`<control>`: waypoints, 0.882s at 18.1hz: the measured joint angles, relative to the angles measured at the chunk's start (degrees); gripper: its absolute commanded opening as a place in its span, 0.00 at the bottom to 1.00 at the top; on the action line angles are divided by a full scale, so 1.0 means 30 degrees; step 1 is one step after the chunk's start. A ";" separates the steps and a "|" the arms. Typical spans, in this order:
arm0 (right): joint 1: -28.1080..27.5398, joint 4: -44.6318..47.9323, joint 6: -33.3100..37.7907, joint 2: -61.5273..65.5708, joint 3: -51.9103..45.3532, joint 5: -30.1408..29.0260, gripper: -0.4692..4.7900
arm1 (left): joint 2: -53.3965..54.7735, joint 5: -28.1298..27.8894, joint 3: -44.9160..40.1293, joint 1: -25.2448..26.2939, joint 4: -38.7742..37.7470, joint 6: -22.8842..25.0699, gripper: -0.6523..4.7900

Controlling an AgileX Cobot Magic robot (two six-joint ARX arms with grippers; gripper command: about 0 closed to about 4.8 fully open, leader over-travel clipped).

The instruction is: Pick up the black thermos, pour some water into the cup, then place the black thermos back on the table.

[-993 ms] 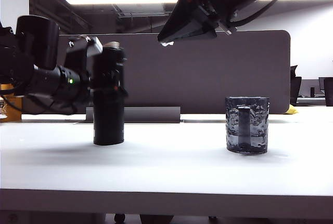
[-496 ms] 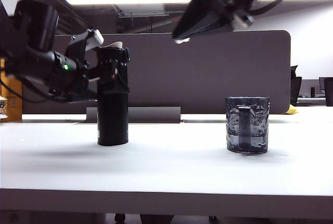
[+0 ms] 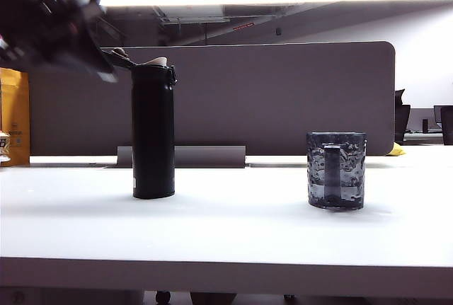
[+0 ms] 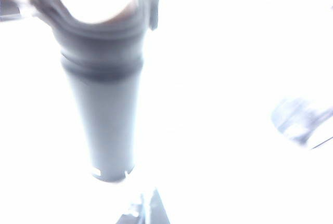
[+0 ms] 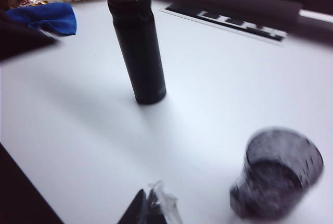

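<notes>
At upper left of the exterior view, left gripper (image 3: 99, 73) sits blurred, raised beside the lid, fingers pressed together, holding nothing. Black thermos (image 3: 153, 131) stands upright on the counter (image 3: 226, 227), flip lid open, pale spout exposed; it looks set down after pouring. Cup (image 3: 336, 170) stands well apart to the right, handle toward the camera, some liquid apparently inside. Right gripper (image 5: 148, 208) hangs high above the counter, fingers pressed together, empty. Judgement: task near complete.
</notes>
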 measured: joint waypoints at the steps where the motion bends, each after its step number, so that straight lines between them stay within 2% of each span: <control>1: 0.0000 -0.0044 0.0219 -0.0678 -0.0525 0.0182 0.07 | -0.1166 -0.0036 -0.0546 0.0036 -0.0022 -0.0430 0.11; 4: 0.0007 0.0000 0.1137 -0.2404 -0.2295 0.0867 0.07 | -0.5734 -0.0321 -0.3490 0.0015 -0.0211 -0.1967 0.11; 6: -0.0007 0.0947 0.1472 -0.3752 -0.4116 0.1464 0.07 | -0.9253 -0.1231 -0.5727 -0.0007 -0.0342 -0.3031 0.11; 9: -0.0007 0.4911 0.1530 -0.4911 -0.7409 0.2040 0.07 | -1.4622 -0.3388 -0.8378 -0.0007 -0.0401 -0.3373 0.11; 13: -0.0007 0.6339 0.1676 -0.5136 -0.9872 0.1770 0.08 | -1.8455 -0.3905 -1.0273 -0.0007 -0.2535 -0.3585 0.11; 16: -0.0007 0.6907 0.1705 -0.5136 -1.0695 0.0933 0.08 | -1.9795 -0.3963 -1.1125 -0.0007 -0.3293 -0.4102 0.11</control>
